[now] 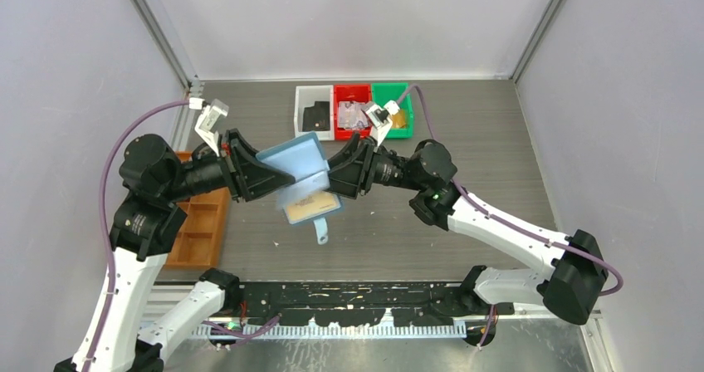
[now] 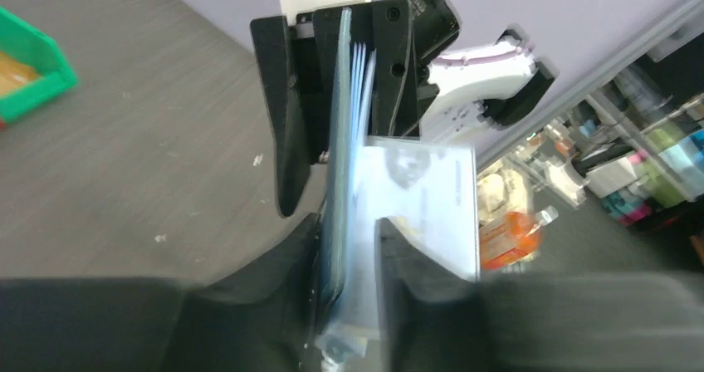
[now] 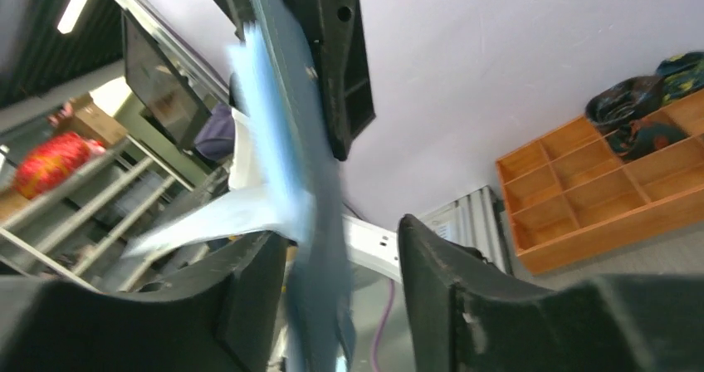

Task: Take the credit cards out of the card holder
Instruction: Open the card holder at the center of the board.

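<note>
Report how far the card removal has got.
Done: a black card lies in the white bin, a silvery card in the red bin, a gold card in the green bin. In hand: the left hand clamps the open card holder in mid-air; the right hand straddles its opposite edge, jaws apart. Left: one tan card shows in the holder.

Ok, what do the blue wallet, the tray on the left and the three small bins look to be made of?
The wallet: probably soft faux leather or vinyl, matte blue; it folds open and a tab hangs from it.
The tray: likely wood, orange-brown with thin dividers and a satin finish.
The bins: moulded plastic, slightly glossy, in solid white, red and green.
</note>
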